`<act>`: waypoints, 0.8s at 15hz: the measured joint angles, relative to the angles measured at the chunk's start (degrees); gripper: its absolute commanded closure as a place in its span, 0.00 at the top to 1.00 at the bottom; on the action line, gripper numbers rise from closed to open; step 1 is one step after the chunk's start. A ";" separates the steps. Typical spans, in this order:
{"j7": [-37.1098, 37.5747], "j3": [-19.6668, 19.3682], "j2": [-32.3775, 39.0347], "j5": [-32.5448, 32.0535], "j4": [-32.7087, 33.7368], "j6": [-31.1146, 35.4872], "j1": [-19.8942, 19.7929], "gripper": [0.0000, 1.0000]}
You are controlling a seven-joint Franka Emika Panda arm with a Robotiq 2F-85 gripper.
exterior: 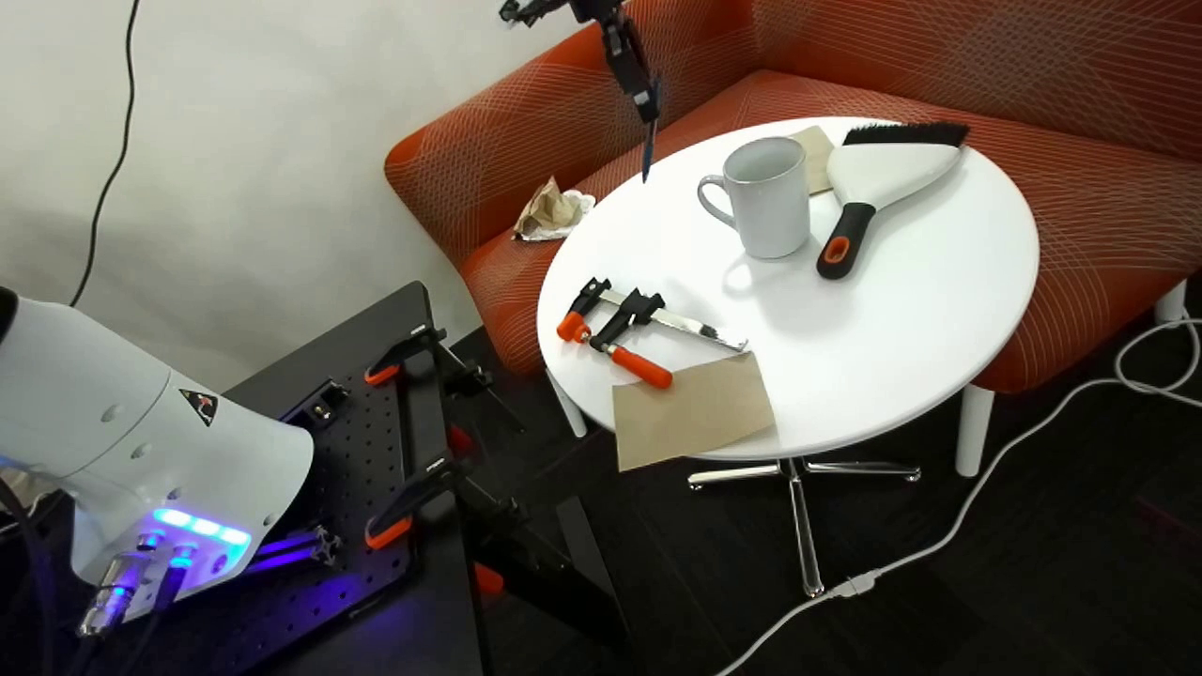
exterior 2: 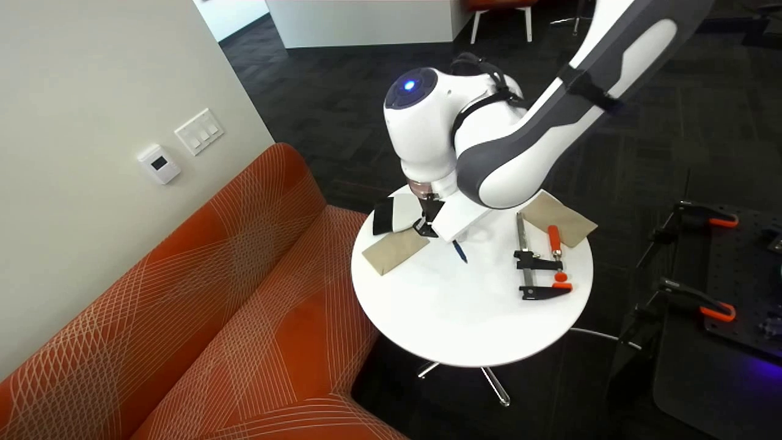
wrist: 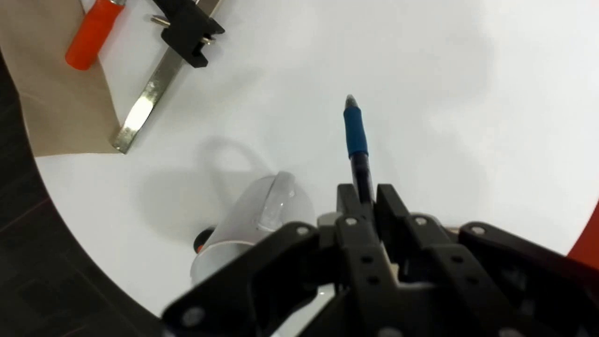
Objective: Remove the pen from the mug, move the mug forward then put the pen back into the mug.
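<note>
Pen [wrist: 357, 145] is pinched in the gripper [wrist: 365, 194], tip down, outside the mug [exterior: 772, 214], which stands on the table [exterior: 901, 347]. The gripper should lay the pen flat, away from the mug, going low before letting go so it won't roll.

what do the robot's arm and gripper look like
The arm is white with dark grey panels, black straps and cables, and a blue light. Its white base carries a triangular sticker and glowing blue lights. The gripper is black, with slim jointed fingers and pale screw heads.
</note>
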 measured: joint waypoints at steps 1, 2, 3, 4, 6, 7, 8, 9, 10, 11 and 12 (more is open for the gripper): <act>-2.58 0.04 1.84 1.18 1.40 -0.10 0.00 0.04; -5.58 0.14 3.69 2.73 2.83 -0.45 0.00 0.04; -8.35 0.25 5.42 4.19 4.26 -1.10 0.01 0.04; -11.04 0.42 7.08 5.53 5.77 -1.96 0.01 0.04; -15.54 0.74 10.05 7.76 8.82 -4.02 0.08 0.04; -17.15 0.76 11.30 8.61 10.32 -5.21 0.21 0.04; -18.26 0.76 12.45 9.14 11.82 -6.55 0.38 0.04; -19.13 0.73 13.51 9.50 13.27 -7.88 0.58 0.25; -19.72 0.73 14.50 9.74 14.68 -9.24 0.78 0.42; -20.04 0.68 15.36 9.87 15.95 -10.51 0.98 0.47; -20.05 0.57 16.17 9.91 17.17 -11.61 1.24 0.56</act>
